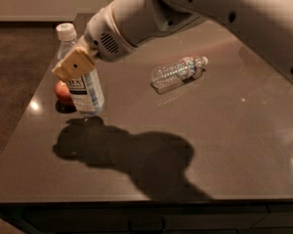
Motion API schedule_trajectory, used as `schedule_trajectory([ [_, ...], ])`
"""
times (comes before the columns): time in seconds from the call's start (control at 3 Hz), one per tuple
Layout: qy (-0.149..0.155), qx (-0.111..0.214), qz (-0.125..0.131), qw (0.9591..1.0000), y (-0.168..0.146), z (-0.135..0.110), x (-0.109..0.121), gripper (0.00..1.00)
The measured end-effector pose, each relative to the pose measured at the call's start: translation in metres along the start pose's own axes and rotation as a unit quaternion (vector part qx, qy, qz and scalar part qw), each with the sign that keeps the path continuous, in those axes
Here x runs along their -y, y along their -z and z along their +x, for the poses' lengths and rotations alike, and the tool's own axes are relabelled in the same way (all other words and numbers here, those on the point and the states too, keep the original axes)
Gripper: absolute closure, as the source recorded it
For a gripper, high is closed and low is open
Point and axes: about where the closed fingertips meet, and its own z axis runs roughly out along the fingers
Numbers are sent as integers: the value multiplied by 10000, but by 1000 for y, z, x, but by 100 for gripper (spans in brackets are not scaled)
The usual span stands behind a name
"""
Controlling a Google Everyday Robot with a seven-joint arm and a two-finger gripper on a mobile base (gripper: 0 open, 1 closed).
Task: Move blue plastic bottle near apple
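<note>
The blue plastic bottle stands upright at the left of the dark table, its white cap showing behind the gripper. My gripper with tan finger pads is shut on the bottle's upper body. The red apple sits just left of and behind the bottle, partly hidden by it and almost touching it. I cannot tell whether the bottle's base rests on the table or hangs just above it.
A slimmer clear bottle with a red-and-blue label lies on its side in the middle of the table. The table's left edge is close to the apple. My arm casts a large shadow on the front of the table.
</note>
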Motion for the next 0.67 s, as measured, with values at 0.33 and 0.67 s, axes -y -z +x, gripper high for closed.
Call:
schedule_trajectory([
  [0.33,23,77,-92,9999,-15,-2,7,100],
  [0.67,53,129,-200,9997,-31,4,10,100],
])
